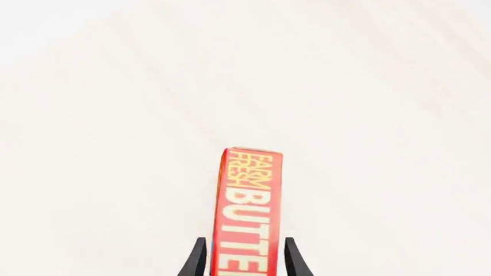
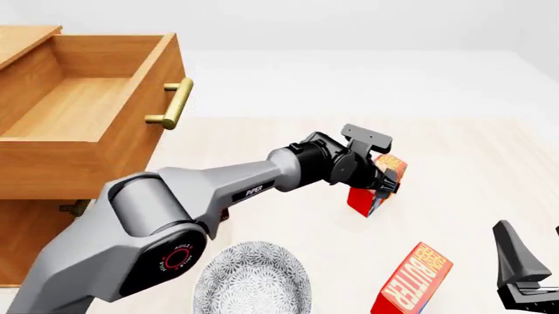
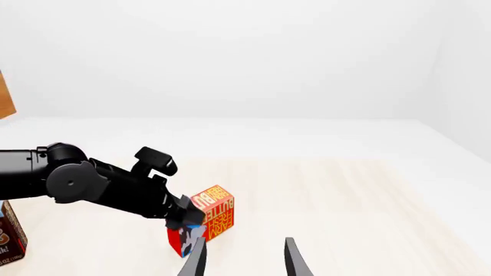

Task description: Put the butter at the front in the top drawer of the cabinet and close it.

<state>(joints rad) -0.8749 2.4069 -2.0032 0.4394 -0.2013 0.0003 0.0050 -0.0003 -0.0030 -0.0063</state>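
One butter carton (image 2: 374, 196), red with an orange lettered face, lies near the middle of the table. My left gripper (image 2: 384, 182) is open, one finger on each side of that carton (image 1: 249, 207) and a thin gap at each. A twin butter carton (image 2: 410, 282) lies nearer the table's front edge, beside my open, empty right gripper (image 2: 535, 261). The cabinet (image 2: 35, 222) stands at the left. Its top drawer (image 2: 88, 98) is pulled out and shows an empty inside, with the brass handle (image 2: 175, 104) toward the table.
A patterned grey plate (image 2: 253, 281) sits at the front of the table under my left arm. A brown pudding box (image 3: 8, 238) shows at the edge of the right wrist view, left of the straddled carton (image 3: 207, 215).
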